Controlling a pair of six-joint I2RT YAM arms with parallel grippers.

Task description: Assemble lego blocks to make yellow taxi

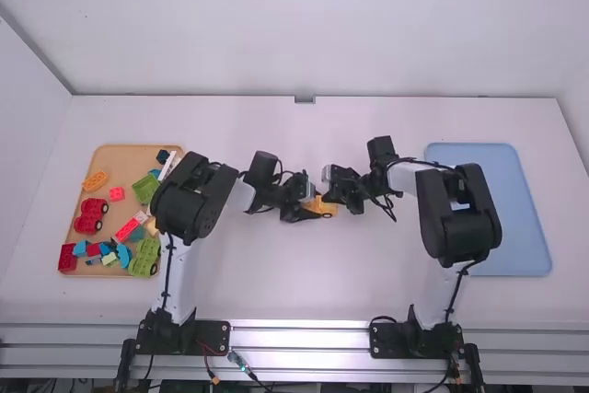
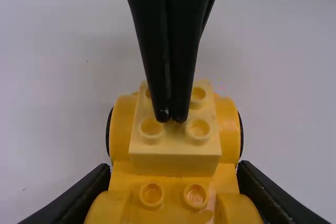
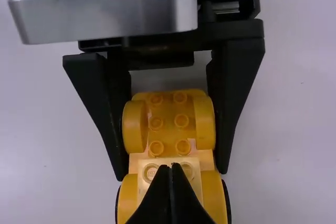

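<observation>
Tapered right jaws press together over studded block (image 2: 176, 158); left jaws pinch rounded chassis (image 3: 168, 111).

Site: robotics lab, by appearance. Two cabled arms, left (image 1: 179, 273) and right (image 1: 444, 296), mounted at seven and five o'clock by metal rails (image 1: 299, 339); white worktop (image 1: 304, 287); plain white wall (image 1: 294, 25) at twelve.

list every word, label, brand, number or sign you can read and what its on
No text can be read.
Studs on the orange-yellow plastic car base: faint raised marks, too small to read.
Studs on the pale yellow plastic block: faint raised marks, too small to read.
</observation>
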